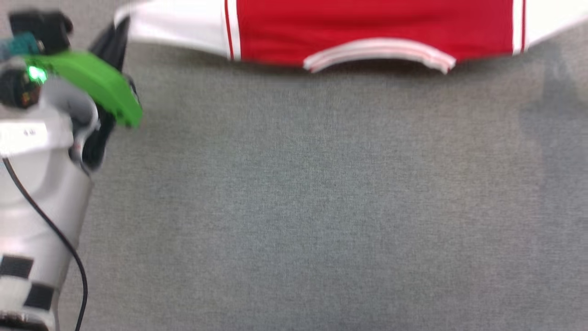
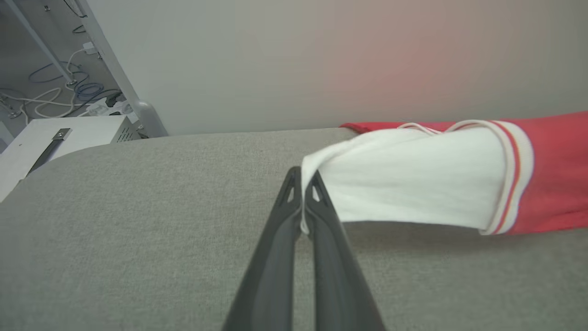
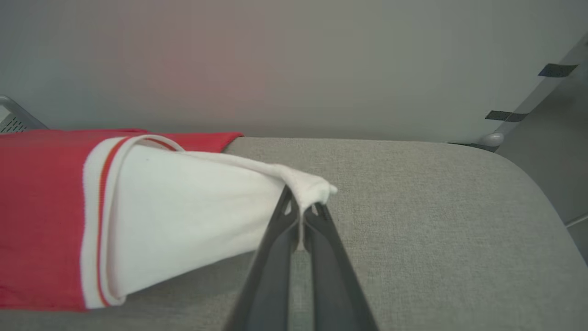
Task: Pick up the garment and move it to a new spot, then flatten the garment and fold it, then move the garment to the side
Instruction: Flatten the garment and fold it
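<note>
Above the grey woven tabletop [image 1: 294, 207], the left gripper [image 2: 302, 179] has its jaws clamped on one white sleeve tip and the right gripper [image 3: 302, 204] on the other. Between them the thin red T-shirt with white sleeves and striped trim [image 1: 367, 23] stretches along the tabletop's far edge.

One garment [image 1: 367, 27], two grippers [image 2: 303, 177] [image 3: 302, 204], one table [image 1: 294, 207].
</note>
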Robot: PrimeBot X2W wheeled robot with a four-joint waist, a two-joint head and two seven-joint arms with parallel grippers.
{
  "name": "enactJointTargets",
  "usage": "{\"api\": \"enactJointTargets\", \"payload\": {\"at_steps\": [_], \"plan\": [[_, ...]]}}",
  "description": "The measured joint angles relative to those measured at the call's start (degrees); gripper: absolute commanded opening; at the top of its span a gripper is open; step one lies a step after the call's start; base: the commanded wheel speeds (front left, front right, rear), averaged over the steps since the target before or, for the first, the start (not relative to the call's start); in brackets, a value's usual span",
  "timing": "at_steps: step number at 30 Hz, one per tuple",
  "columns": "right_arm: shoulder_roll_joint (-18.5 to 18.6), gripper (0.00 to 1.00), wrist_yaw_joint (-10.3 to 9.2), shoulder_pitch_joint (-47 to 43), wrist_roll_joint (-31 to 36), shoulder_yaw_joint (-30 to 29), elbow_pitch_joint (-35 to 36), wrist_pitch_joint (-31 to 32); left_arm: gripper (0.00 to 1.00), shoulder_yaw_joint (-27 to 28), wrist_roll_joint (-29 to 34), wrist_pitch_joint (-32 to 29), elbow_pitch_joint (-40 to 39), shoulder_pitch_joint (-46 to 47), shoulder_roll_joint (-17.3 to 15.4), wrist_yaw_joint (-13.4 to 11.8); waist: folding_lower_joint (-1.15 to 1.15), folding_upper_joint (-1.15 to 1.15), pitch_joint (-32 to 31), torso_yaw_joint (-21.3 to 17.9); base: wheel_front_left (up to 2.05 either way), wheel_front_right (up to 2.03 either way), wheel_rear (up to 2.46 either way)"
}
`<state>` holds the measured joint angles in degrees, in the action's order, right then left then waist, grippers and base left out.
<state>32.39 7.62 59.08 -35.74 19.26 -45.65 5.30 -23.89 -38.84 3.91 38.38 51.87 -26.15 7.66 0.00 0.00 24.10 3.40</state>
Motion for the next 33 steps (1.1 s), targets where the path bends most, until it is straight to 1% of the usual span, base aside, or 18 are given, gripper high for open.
{"api": "enactJointTargets", "payload": {"at_steps": [8, 12, 16, 22, 24, 29, 31, 33], "plan": [[1.3, 0.00, 0.09, -13.3, -5.2, 0.2, 3.7, 4.6, 0.00, -1.2, -3.4, -5.1, -4.8, -12.8, -2.2, 0.1, 0.00, 0.00, -8.0, 0.0, 0.00, 0.00, 0.00], [2.4, 0.00, 0.09, -19.7, -6.7, -0.5, 6.0, 7.3, 0.00, -1.7, -6.5, -9.3, -9.9, -20.4, -3.8, 0.0, 0.00, 0.00, -11.7, 0.0, 0.00, 0.00, 0.00], [3.0, 0.00, 0.10, -25.8, -8.1, -1.9, 9.0, 10.6, 0.00, -1.5, -8.2, -12.0, -16.4, -27.5, -6.3, -2.0, 0.00, 0.00, -14.9, -0.2, 0.00, 0.00, 0.00], [4.4, 0.00, 0.16, -34.8, -9.6, -6.3, 15.6, 16.9, 0.00, -0.5, -11.7, -16.4, -27.0, -37.8, -9.7, -6.0, -0.01, 0.00, -18.4, -0.4, 0.00, 0.00, 0.00], [4.5, 0.00, 0.16, -38.4, -9.9, -8.6, 18.3, 19.8, 0.00, 0.1, -13.0, -17.6, -30.5, -40.9, -11.1, -7.6, 0.00, 0.00, -19.3, -0.4, 0.00, 0.00, 0.00], [4.2, 0.00, 0.16, -47.2, -9.7, -15.0, 25.2, 26.6, 0.00, 0.5, -15.2, -20.6, -37.8, -47.8, -13.6, -10.3, 0.00, 0.00, -20.7, 0.0, 0.00, 0.00, 0.00], [3.3, 0.00, 0.15, -50.9, -9.0, -18.3, 28.4, 29.9, 0.00, 0.7, -16.2, -21.3, -40.3, -50.3, -14.4, -11.5, 0.00, 0.00, -21.0, 0.1, 0.00, 0.00, 0.00], [1.9, 0.00, 0.15, -53.8, -8.0, -21.5, 31.1, 32.7, 0.00, 0.9, -17.1, -21.8, -42.2, -51.9, -14.9, -12.2, 0.00, 0.00, -20.9, 0.2, 0.00, 0.00, 0.00]]}}
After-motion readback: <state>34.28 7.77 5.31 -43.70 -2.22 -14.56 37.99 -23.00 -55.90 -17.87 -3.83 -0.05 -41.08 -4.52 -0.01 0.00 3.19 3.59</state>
